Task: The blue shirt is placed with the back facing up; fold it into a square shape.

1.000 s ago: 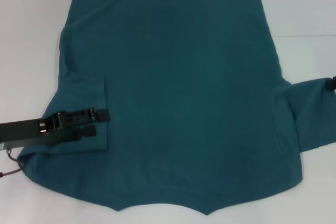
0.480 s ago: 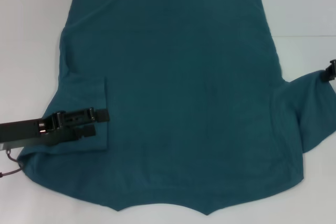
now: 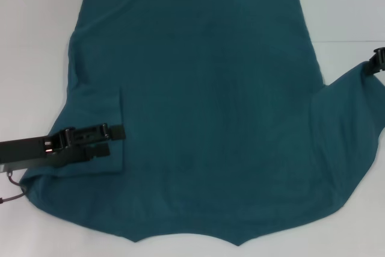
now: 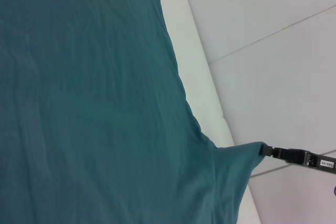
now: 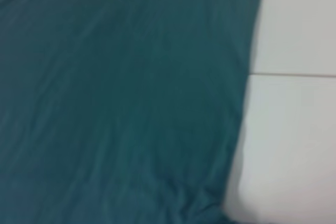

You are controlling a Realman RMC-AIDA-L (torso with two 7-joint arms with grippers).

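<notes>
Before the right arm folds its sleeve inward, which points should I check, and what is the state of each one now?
1. Right end effector grips the sleeve: ok, cloth hangs taut from it.
2. Sleeve lifted off the table: ok.
3. Left sleeve folded in: ok.
4. Left end effector off the shirt: not ok, it lies on the fold.
5. Left end effector's fingers released: cannot tell.
6. Shirt body flat: ok.

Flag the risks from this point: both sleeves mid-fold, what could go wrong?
1. The right tool pinches only the tip of the right sleeve, lifted and stretched; the cloth could slip out.
2. Its pull may drag the blue shirt sideways, skewing the fold.
3. The left tool rests on the folded left sleeve; withdrawing may snag and undo it.
</notes>
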